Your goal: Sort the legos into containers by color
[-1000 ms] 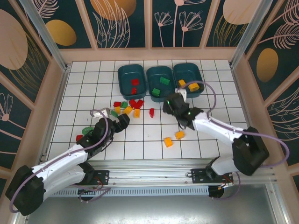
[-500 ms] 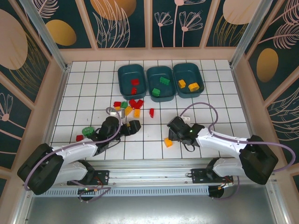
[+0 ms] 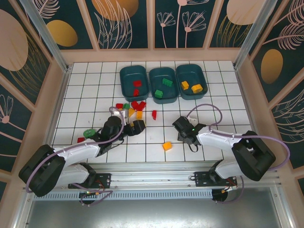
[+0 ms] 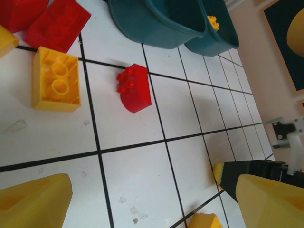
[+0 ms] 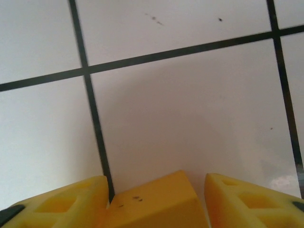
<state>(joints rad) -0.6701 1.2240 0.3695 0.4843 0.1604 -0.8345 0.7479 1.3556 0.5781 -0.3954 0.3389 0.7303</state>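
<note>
From above, 3 teal tubs (image 3: 127,76) sit at 12 o'clock on the bench (image 3: 85,95), with loose legos (image 3: 137,105) at 6 o'clock of them. Left wrist: the left end effector (image 4: 154,190) is spread, a red brick (image 4: 134,88) lying at its 12 o'clock (untouched). Right wrist: the right end effector (image 5: 156,190) is pinching a yellow brick (image 5: 152,206).

Place: robot lab test cell, boxed in on three sides.
Walls: dark flower-printed panels (image 3: 123,23) between pinkish-tan posts (image 3: 43,33).
Floor: white gridded table (image 3: 85,90).
Fixtures: two robot arms (image 3: 218,138) bolted to a metal rail (image 3: 156,179).
</note>
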